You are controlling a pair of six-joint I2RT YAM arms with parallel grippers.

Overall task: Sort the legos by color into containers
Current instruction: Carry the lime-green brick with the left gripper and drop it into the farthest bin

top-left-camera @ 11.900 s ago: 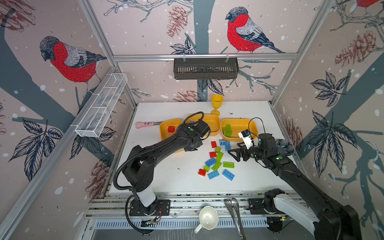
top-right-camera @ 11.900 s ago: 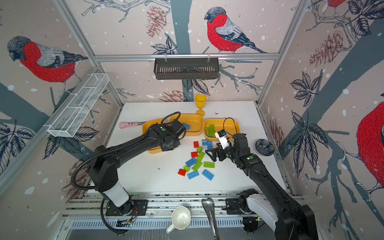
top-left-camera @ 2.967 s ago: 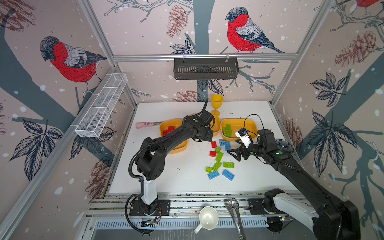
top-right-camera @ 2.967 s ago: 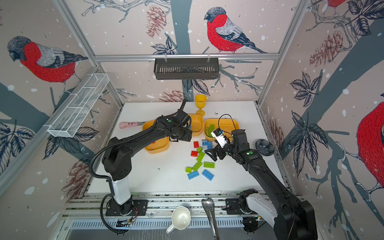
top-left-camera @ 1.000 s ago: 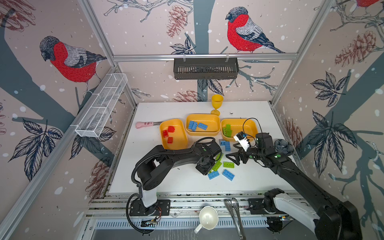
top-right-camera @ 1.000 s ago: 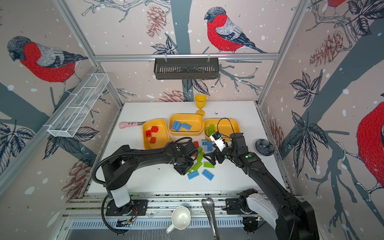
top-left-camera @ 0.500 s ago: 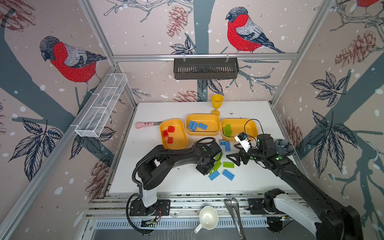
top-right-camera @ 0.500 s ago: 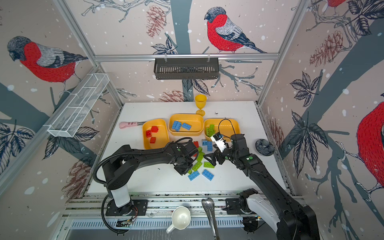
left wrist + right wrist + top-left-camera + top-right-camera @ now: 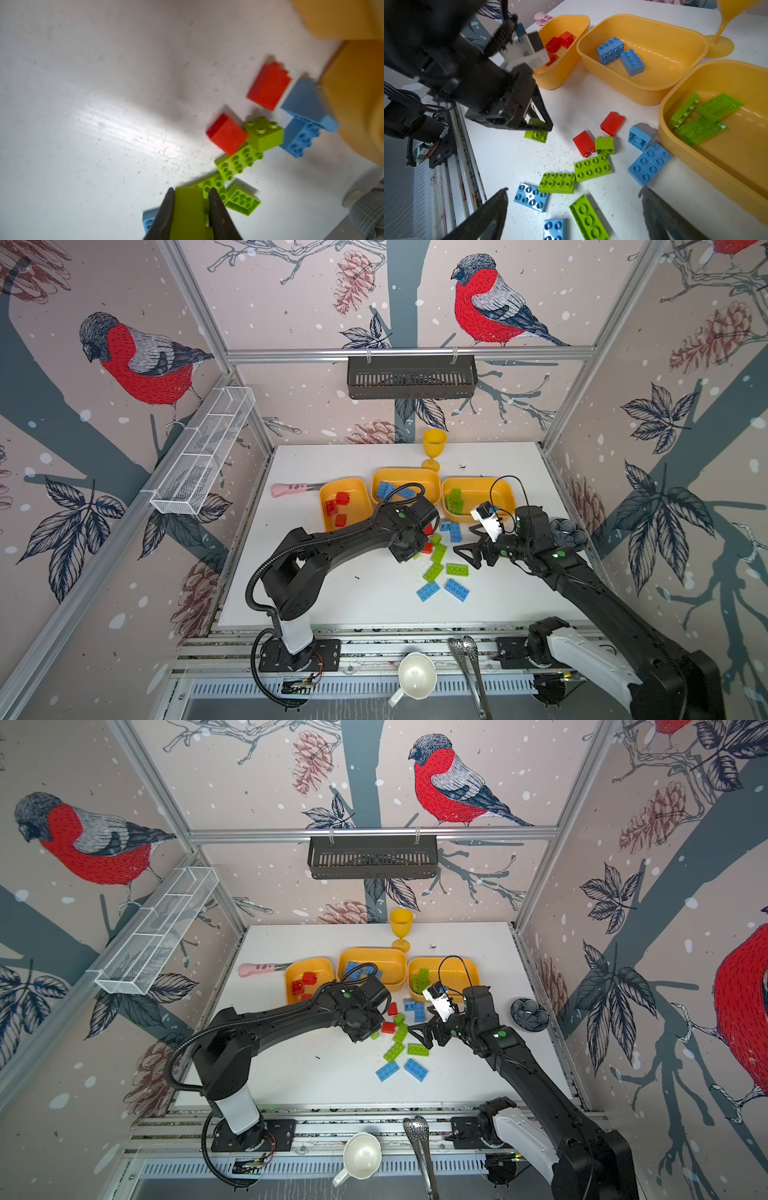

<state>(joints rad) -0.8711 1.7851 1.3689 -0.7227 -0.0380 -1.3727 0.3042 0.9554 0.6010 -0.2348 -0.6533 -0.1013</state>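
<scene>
Green brick (image 9: 188,209) sits pinched tight in the left pincer (image 9: 191,190), low over the desk (image 9: 332,593), near the loose bricks (image 9: 434,572). Next it likely needs carrying to the tray (image 9: 737,149) that holds other green ones. The right pincer (image 9: 574,189) hangs wide open, holding nothing.

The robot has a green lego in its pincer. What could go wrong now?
1. The left pincer pinches the lime green brick out near its fingertips, so the brick might slip and drop on the way.
2. The right pincer hangs open close by, in front of the tray with green bricks. The two arms could bump if the left one carries its brick there.
</scene>
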